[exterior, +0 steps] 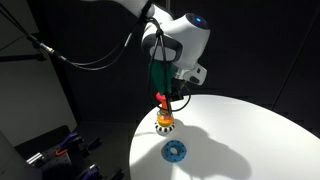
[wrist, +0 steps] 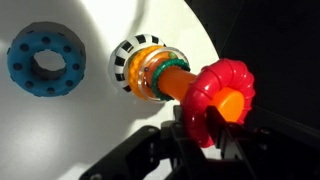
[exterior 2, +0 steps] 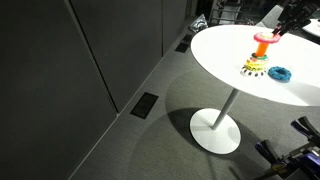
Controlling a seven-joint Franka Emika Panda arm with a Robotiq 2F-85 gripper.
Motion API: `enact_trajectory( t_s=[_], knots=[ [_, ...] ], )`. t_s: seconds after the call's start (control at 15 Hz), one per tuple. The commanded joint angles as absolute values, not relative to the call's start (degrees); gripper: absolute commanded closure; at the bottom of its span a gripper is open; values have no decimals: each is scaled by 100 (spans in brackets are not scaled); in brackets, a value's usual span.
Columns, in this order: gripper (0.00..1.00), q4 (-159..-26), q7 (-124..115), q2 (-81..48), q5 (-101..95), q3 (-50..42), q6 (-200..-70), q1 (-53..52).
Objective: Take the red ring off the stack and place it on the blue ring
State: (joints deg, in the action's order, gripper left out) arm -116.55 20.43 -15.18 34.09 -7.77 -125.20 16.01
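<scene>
The dark pincer (exterior: 164, 98) of the white robot arm (exterior: 186, 40) hangs over the round white table (exterior: 262, 128). Its jaws are drawn in on both sides of the small, thick, bright red plastic ring (wrist: 222, 100), which it grips between them.

In the wrist view the red ring sits at the top of the stack (wrist: 125, 62), a short upright orange peg on a small round black-and-pale checkered base. The orange tip of the peg shows through the ring's hole, so the ring is around the peg's upper end, well clear of the base. A bare length of orange peg runs between the ring and the base. Low on the peg, against the base, sit a clear orange-tinted band and a green ring (wrist: 172, 67).

The small flat light-blue plastic ring with a bumpy, notched rim (wrist: 45, 62) lies flat on the table near the stack. The 2 are apart, with bare white table between them.

Both exterior views show the same layout: the red ring (exterior: 160, 97) (exterior 2: 263, 40) is raised above the checkered base, and the blue ring (exterior: 175, 151) (exterior 2: 279, 73) lies just beside the base.

In an exterior view the table stands on 1 white pedestal with a round foot (exterior 2: 215, 131) on grey carpet. Black cables (exterior: 80, 58) loop from the arm against a dark background.
</scene>
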Motion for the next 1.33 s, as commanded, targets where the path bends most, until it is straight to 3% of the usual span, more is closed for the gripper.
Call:
enact_trajectory(
  t_s=[0.0,0.8,1.27],
  knots=[
    [92,-11550,1948,-1195,3383,-780,-12205,1634],
    [92,-11499,1863,-1656,3227,-952,-12592,1656],
    [92,-11157,1754,-1787,3179,-954,-10903,1834]
  ],
)
